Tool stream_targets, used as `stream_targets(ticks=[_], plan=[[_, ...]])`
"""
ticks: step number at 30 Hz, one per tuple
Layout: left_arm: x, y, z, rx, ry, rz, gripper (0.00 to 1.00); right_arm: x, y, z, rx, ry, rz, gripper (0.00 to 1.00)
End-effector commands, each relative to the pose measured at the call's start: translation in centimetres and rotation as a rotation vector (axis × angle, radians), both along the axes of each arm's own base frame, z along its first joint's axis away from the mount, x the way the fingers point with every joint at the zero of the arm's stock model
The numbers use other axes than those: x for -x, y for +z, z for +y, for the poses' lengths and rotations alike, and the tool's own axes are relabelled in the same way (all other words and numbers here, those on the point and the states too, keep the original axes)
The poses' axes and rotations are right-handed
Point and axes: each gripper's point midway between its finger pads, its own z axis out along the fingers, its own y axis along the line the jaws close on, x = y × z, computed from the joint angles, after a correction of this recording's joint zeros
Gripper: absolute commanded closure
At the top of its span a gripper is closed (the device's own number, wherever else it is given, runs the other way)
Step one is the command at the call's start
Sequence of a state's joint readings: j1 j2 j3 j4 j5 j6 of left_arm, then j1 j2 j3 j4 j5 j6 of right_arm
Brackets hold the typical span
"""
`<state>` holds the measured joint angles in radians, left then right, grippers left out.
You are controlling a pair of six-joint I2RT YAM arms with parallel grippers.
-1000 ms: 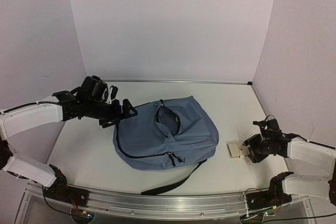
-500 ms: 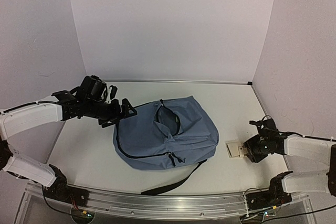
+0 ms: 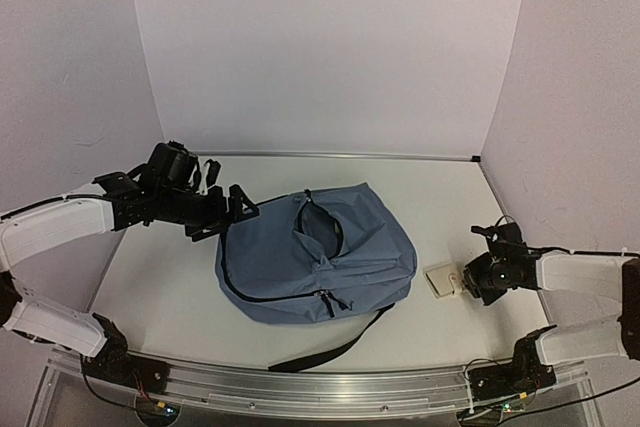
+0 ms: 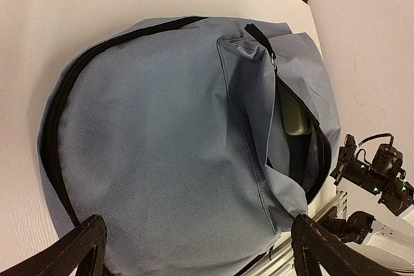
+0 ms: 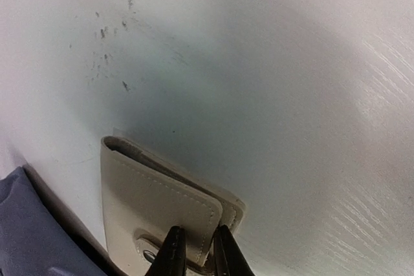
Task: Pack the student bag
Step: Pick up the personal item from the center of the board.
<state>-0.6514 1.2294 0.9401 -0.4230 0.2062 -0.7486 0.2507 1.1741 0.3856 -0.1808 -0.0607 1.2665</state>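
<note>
The student bag (image 3: 315, 257), a big dusty-blue backpack with black zippers, lies flat mid-table; it fills the left wrist view (image 4: 168, 134). Its upper pocket (image 4: 291, 140) gapes, showing dark lining and an olive-grey item (image 4: 294, 117) inside. My left gripper (image 3: 225, 197) hovers open by the bag's upper left edge, with nothing between its fingers (image 4: 90, 237). A small cream snap wallet (image 3: 442, 280) lies to the right of the bag. My right gripper (image 3: 468, 282) is low on the table, shut on the wallet's (image 5: 162, 205) top flap at its near edge; its fingertips (image 5: 173, 250) pinch that flap.
A black strap (image 3: 330, 352) trails from the bag toward the front metal rail (image 3: 300, 387). White walls close in the back and both sides. In the right wrist view the bag's blue fabric (image 5: 26, 237) sits just left of the wallet.
My right gripper's jaws have closed onto the wallet, which has shifted and tilted slightly. The left arm has barely moved, still open.
</note>
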Motion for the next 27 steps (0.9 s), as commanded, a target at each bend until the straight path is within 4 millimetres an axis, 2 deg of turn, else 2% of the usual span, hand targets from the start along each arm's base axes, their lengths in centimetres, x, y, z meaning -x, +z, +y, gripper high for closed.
stream_targets(ticks=[1, 8, 15, 22, 27], plan=[[0.2, 1.2, 0.5, 0.007, 0.0, -0.034, 0.0, -2.1, 3.1, 0.4, -0.01, 0.018, -0.107, 1.0], [0.4, 2.2, 0.4, 0.007, -0.03, -0.063, 0.0, -4.1, 9.6, 1.5, -0.044, 0.084, -0.309, 1.0], [0.7, 4.9, -1.5, 0.077, -0.135, -0.116, 0.0, -5.5, 18.4, 3.5, -0.043, 0.26, -0.548, 1.0], [2.3, 9.0, -6.2, 0.204, -0.318, -0.223, 0.01, -5.5, 26.6, 7.5, -0.096, 0.534, -0.751, 1.0], [5.1, 11.9, -11.4, 0.278, -0.499, -0.308, 0.01, -3.9, 32.2, 11.0, -0.213, 0.711, -0.926, 1.0]])
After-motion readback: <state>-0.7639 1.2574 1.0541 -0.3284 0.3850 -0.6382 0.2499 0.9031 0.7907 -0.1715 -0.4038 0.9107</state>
